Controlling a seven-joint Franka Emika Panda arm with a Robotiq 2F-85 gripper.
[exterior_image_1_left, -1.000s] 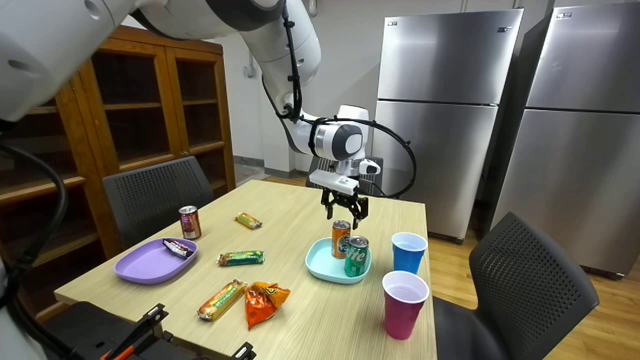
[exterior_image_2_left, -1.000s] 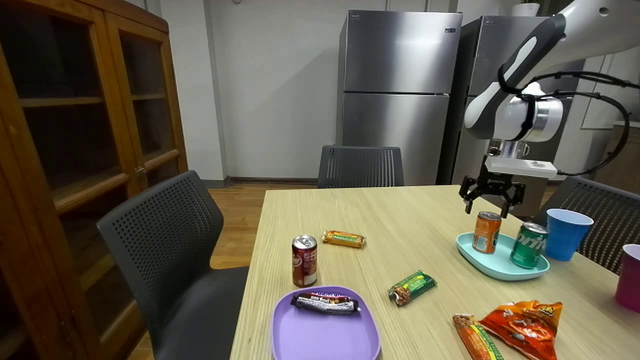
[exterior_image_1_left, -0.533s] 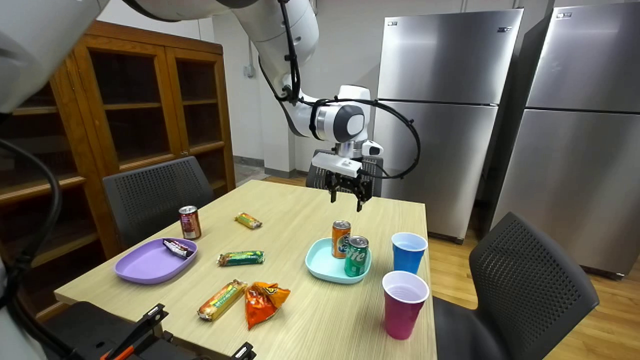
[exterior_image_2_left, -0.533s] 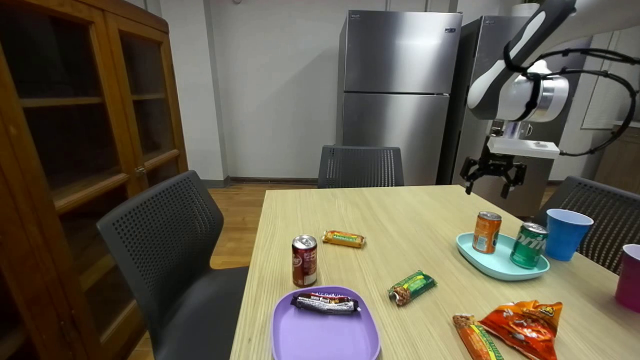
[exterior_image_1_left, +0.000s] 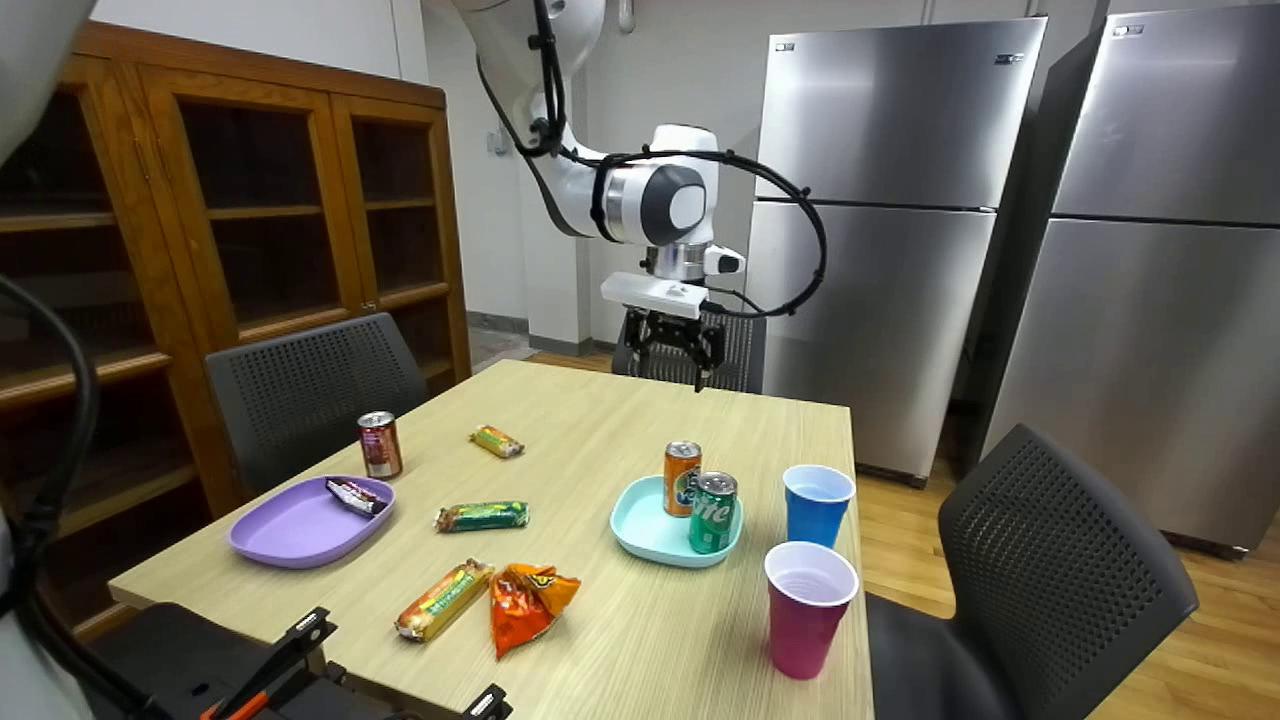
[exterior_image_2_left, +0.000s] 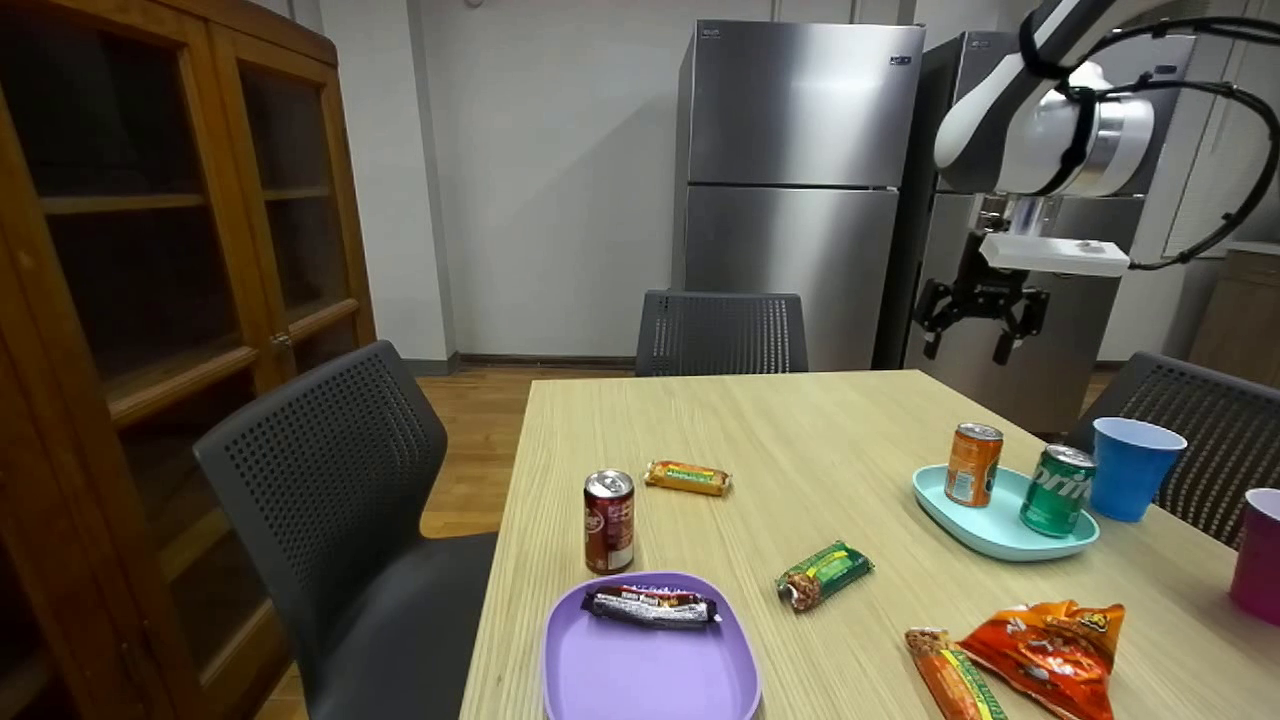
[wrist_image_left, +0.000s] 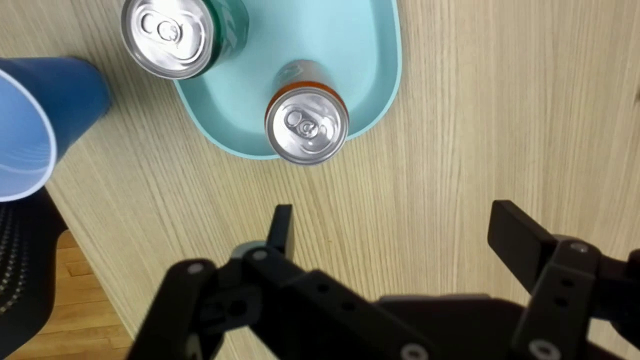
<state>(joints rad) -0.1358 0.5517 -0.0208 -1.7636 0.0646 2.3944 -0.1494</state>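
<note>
Hovering well above the pale wood-grain counter (wrist_image_left: 450, 125): black jointed fingers (wrist_image_left: 520, 245), spread wide, nothing between them. Nearest item: one orange cylindrical metal drinks can (wrist_image_left: 306, 125), ahead of and below the fingertips, touching neither, placed closer to the finger at left of the wrist view. Axis: long way vertical; can upright, silver lid end pointing up, base down. Support: one shallow turquoise tray (wrist_image_left: 345, 40) with rounded corners, likewise ahead of and below the fingers. Companion: one green cylindrical metal can (wrist_image_left: 175, 37), upright on the tray, farther from the fingers. Outlying: one blue tapered plastic cup (wrist_image_left: 70, 105), out past that same finger. Step, as judged: raised clear, unladen; taking either can would call for centring the spread fingers over it, then lowering.
</note>
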